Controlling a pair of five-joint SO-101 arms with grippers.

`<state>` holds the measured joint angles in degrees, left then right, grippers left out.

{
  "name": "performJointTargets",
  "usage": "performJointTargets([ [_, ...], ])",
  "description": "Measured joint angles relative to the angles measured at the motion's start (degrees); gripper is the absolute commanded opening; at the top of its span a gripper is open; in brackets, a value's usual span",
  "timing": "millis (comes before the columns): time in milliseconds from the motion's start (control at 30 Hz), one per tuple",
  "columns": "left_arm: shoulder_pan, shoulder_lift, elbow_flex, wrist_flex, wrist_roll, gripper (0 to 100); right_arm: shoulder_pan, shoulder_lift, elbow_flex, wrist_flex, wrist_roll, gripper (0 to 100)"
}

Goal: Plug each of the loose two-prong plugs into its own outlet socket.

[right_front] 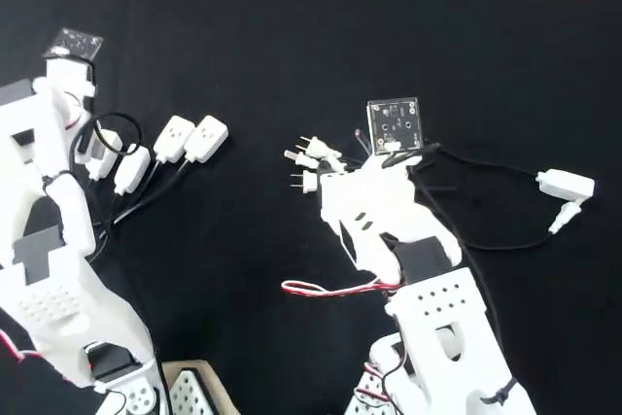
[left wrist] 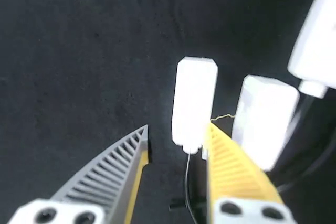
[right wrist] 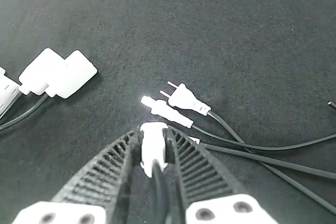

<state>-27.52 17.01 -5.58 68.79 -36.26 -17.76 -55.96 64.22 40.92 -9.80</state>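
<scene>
Grips one two-prong plug tight in the right gripper near the middle of the table, body lengthwise between the fingers, cord running back under the wrist. Lies just short of a second plug and a third plug, both loose on the cloth with prongs turned the same way. Holds the left gripper part open over the cluster of sockets near the left edge, with one socket between the fingers, touching or just beside the yellow finger but not squeezed, and a neighbour socket outside that finger. From above, points the held plug's prongs toward the left edge, long axis running roughly across the table, with the two nearest sockets well apart on that same side and nothing between. Seems to call for a carry toward the left edge plus a small turn, since those sockets lie tilted, cords leaving the ends nearer the left arm, mouths probably facing the table's middle; cannot make out the slots. Puts the right arm nearer the plugs and the left arm nearer the sockets, so likely bracing with the left and pushing in with the right. Near the right edge, shows a further socket that looks already mated.
</scene>
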Motion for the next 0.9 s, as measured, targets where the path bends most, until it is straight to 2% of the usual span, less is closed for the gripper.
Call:
performJointTargets([
  [167, 0.1, 0.1, -4.7, 6.4, 0.0, 28, 0.0, 0.0, 0.0, 0.0, 0.1, 1.2],
  [367, 1.6, 6.6, -7.5, 6.7, 0.0, 28, 0.0, 0.0, 0.0, 0.0, 1.4, 1.2],
  [567, 0.1, 18.0, -21.5, 8.6, -0.2, 28, 0.0, 0.0, 0.0, 0.0, 1.4, 1.2],
  [733, -1.4, 29.4, -36.1, 18.5, -2.1, 22, 0.0, 0.0, 0.0, 0.0, 1.4, 1.2],
  [900, -1.0, 36.3, -49.2, 28.9, -5.8, 21, 0.0, 0.0, 0.0, 0.0, 1.4, 1.2],
])
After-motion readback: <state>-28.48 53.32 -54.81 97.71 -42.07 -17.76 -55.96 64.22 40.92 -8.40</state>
